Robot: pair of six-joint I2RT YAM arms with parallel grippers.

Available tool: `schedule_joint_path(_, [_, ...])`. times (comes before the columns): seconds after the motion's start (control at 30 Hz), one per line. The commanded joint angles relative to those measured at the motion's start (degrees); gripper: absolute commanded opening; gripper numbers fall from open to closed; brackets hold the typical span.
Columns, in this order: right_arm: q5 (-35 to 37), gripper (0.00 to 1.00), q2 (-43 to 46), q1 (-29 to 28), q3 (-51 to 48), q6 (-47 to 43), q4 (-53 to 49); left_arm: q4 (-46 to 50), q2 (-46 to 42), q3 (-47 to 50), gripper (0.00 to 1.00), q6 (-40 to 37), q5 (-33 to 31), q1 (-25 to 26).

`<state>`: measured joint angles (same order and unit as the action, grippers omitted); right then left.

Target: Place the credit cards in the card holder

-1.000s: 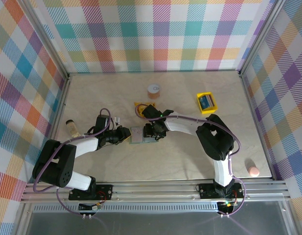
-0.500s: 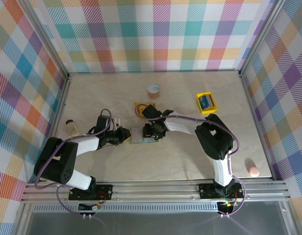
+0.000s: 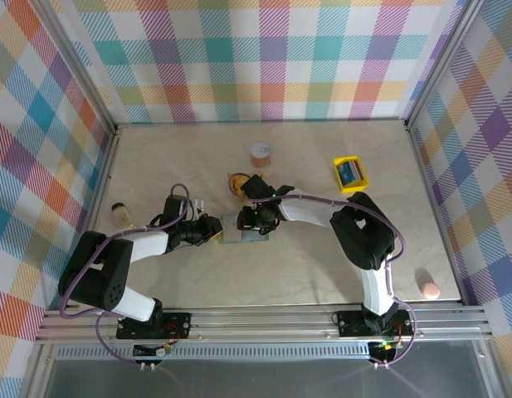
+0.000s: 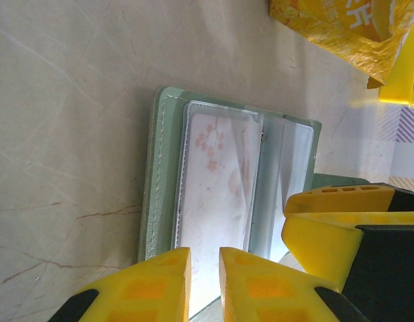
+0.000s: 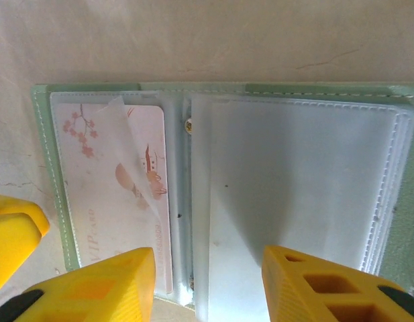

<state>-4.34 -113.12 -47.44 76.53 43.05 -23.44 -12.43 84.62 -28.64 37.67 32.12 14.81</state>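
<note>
Currently, with the right gripper (image 5: 207, 268) spread above the holder (image 5: 307, 88) and the left gripper (image 4: 204, 258) nearly closed, seemingly pinching a sleeve (image 4: 217, 181) at its tips, slippage could let that sleeve flop shut.

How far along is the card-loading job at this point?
Done: the wallet lies open with one pale card tucked inside. In hand: the left gripper holds nothing; the right gripper hangs open over the clear sleeves, carrying nothing. Left: at least one blue card waits in the yellow tray.
</note>
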Motion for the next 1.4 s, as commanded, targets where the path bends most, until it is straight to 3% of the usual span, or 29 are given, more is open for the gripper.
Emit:
schedule_joint_path(0.0, [0.9,0.46,0.0,0.0,0.8,0.0,-0.8,-0.6,0.0,0.9,0.18,-1.5,0.8,0.0])
schedule_joint_path(0.33, [5.0,0.48,6.4,-0.2,-2.8,0.7,-2.7,-0.8,0.4,0.9,0.18,-1.6,1.1,0.0])
schedule_joint_path(1.03, [2.9,0.50,2.6,0.9,-3.6,1.6,-1.3,-1.0,0.9,0.3,0.18,-1.5,2.2,1.0])
schedule_joint_path(1.37, [5.4,0.50,1.7,0.9,-3.1,1.4,-3.0,-1.0,1.5,0.2,0.18,-1.6,1.8,1.3])
